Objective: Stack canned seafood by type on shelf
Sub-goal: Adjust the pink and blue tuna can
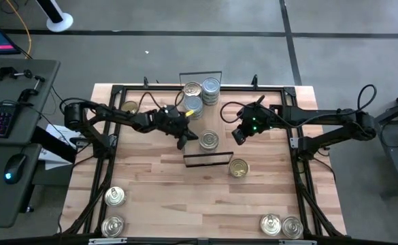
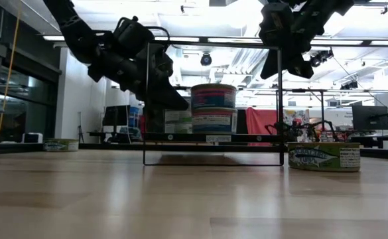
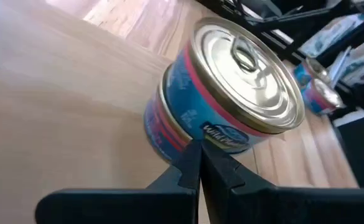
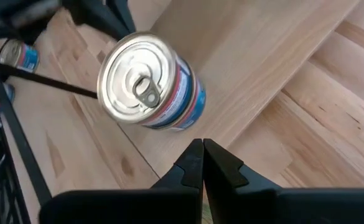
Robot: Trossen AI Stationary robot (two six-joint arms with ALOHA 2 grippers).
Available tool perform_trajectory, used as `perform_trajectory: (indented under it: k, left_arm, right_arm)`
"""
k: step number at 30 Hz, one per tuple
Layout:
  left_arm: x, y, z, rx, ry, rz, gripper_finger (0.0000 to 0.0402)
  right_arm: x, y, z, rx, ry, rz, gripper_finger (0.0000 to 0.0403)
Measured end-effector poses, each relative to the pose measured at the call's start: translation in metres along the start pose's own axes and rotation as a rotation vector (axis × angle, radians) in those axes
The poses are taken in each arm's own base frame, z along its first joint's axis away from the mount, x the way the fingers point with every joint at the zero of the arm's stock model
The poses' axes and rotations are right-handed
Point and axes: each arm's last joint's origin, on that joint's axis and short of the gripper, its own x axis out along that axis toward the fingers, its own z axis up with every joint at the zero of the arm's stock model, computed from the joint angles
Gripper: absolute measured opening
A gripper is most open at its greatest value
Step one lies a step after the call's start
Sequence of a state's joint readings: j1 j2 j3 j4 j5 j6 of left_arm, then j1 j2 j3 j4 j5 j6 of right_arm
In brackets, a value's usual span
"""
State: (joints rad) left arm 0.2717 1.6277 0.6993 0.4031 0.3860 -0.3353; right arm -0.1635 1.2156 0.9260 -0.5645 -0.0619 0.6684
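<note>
Hovering above the narrow light-wood shelf [image 1: 205, 129] with black wire end frames, your left gripper [image 1: 183, 141] is clenched on nothing, just beside a two-high stack of blue-labelled silver-topped tins [image 1: 209, 140]. Your right gripper [image 1: 239, 135] is likewise clenched and empty, on that stack's other side. More tins sit at the shelf's far end [image 1: 211, 88]. A green-labelled gold-topped tin [image 1: 238, 167] rests on the butcher-block desk [image 1: 164, 184] near the shelf, with others along the desk's near edge [image 1: 115, 197]

Butcher-block table [image 1: 158, 184] – shelf [image 1: 200, 126], loose tins [image 1: 115, 197] on it.
</note>
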Motion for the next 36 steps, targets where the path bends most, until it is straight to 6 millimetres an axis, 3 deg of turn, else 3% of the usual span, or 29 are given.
perform_trajectory:
  k: [11,21,29,36]
  left_arm:
    - [-0.031,-0.009,0.005,0.011,0.081,-0.008,0.0]
    - [-0.063,-0.011,-0.02,-0.082,0.014,0.04,0.0]
    - [-0.083,-0.013,-0.034,-0.163,-0.153,0.109,0.0]
    - [-0.087,-0.026,-0.04,-0.166,-0.157,0.115,0.0]
  right_arm:
    - [0.0,0.0,-0.004,-0.017,0.071,0.035,0.0]
    - [0.004,-0.002,-0.002,-0.002,0.107,0.073,0.0]
    - [0.052,-0.01,0.007,0.069,0.216,0.13,0.0]
    - [0.094,-0.018,0.0,0.024,0.327,0.117,0.0]
